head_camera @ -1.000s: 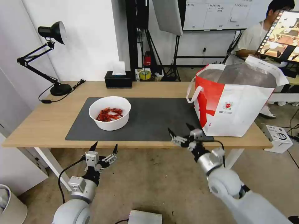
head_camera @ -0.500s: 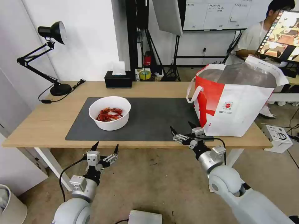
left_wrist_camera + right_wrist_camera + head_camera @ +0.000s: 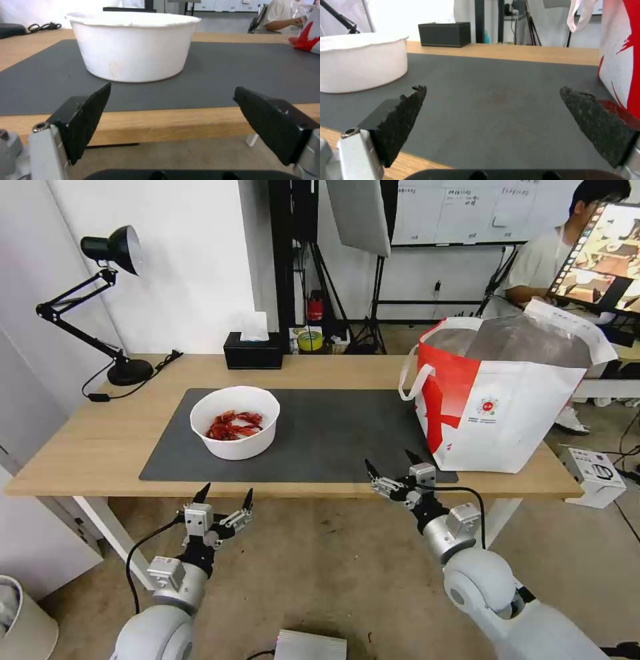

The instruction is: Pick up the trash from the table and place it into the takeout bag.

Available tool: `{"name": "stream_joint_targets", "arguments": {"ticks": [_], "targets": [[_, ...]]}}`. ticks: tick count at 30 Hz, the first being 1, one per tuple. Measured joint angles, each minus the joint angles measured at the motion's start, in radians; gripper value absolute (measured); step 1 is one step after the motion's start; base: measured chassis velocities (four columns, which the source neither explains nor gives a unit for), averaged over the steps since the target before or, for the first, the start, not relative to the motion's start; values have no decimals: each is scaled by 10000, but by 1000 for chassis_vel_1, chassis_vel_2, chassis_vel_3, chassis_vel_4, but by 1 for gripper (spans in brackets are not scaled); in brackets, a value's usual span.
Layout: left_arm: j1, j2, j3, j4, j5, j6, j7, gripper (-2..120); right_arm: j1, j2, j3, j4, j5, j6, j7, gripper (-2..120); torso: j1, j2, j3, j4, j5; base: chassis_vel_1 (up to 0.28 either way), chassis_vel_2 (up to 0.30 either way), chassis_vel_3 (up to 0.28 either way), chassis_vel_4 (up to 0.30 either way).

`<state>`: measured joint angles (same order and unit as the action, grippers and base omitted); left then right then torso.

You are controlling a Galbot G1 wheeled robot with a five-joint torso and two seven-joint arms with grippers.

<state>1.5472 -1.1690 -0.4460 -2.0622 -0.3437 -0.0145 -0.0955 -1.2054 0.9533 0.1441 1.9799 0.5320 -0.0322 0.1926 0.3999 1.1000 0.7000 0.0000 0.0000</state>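
Note:
A white round bowl of red shells (image 3: 235, 421) stands on the left half of the dark grey mat (image 3: 327, 437) on the light-wood table (image 3: 100, 440); its white wall (image 3: 133, 46) fills much of the left wrist view and shows in the right wrist view (image 3: 360, 65). The white-and-red takeout bag (image 3: 507, 397) stands open at the table's right end, its side (image 3: 621, 57) close to my right gripper. My left gripper (image 3: 223, 499) is held open just in front of the table's front edge, in front of the bowl. My right gripper (image 3: 390, 463) is open at the front edge, left of the bag.
A black tissue box (image 3: 253, 351) sits at the table's back edge, and a black desk lamp (image 3: 110, 307) stands at the back left. A white device (image 3: 593, 477) lies on the floor to the right. A person sits behind the bag.
My right gripper has barely moved. The left arm, bowl and bag have not moved.

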Motion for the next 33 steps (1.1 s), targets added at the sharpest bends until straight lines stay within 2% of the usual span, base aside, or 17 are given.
{"name": "stream_joint_targets", "arguments": {"ticks": [4,7,8,11,12,15,16,18,19,22,23,26,28,31,32,33], "targets": [[-124,159,-148,-61,-233,14,-22,100,0,0,1,1,0,-1,0,100,1,0,0,0,0,0,0,0,0],[-465,726,-655,-153,-798,120,-70,100,1,-1,1,3,0,-1,0,100,0,0,0,1,-2,0,0,0,0],[-465,726,-655,-153,-798,120,-70,100,1,-1,1,3,0,-1,0,100,0,0,0,1,-2,0,0,0,0],[-1239,2204,-1200,-146,-1719,378,-111,100,3,-2,1,5,1,-2,1,100,1,0,0,2,-1,0,0,0,0],[-1239,2204,-1200,-146,-1719,378,-111,100,3,-2,1,5,1,-2,1,100,1,0,0,2,-1,0,0,0,0],[-2180,3536,-1207,303,-2785,576,-113,100,5,-4,1,8,2,-1,1,100,1,0,0,0,0,0,0,0,0],[-2180,3536,-1207,303,-2785,576,-113,100,5,-4,1,8,2,-1,1,100,1,0,0,0,0,0,0,0,0],[-2899,4253,-1067,656,-3895,916,-255,100,6,-4,1,9,3,-1,-1,100,1,-1,1,-1,-2,0,0,0,0],[-2899,4253,-1067,656,-3895,916,-255,100,6,-4,1,9,3,-1,-1,100,1,-1,1,-1,-2,0,0,0,0],[-3898,5100,-933,1092,-5943,1756,-453,100,8,-4,-1,10,6,-1,-2,100,1,-2,0,1,-1,0,0,0,0],[-3898,5100,-933,1092,-5943,1756,-453,100,8,-4,-1,10,6,-1,-2,100,1,-2,0,1,-1,0,0,0,0],[-4740,5503,-589,1472,-7640,2669,-621,100,10,-4,-2,9,8,-1,-4,100,1,-2,1,0,-3,0,0,0,0],[-4790,5524,-564,1499,-7740,2737,-630,100,11,-4,-2,9,8,-1,-4,100,1,-2,1,0,-3,0,0,0,0],[-5970,5827,202,2160,-9442,4164,-828,100,11,-5,-2,9,12,1,-6,100,1,-2,1,1,0,0,0,0,0],[-5970,5827,202,2160,-9442,4164,-828,100,11,-5,-2,9,12,1,-6,100,1,-2,1,1,0,0,0,0,0],[-6354,5835,517,2397,-9783,4497,-996,100,11,-4,-2,9,13,2,-8,100,1,-2,0,1,-1,0,0,0,0]]}}
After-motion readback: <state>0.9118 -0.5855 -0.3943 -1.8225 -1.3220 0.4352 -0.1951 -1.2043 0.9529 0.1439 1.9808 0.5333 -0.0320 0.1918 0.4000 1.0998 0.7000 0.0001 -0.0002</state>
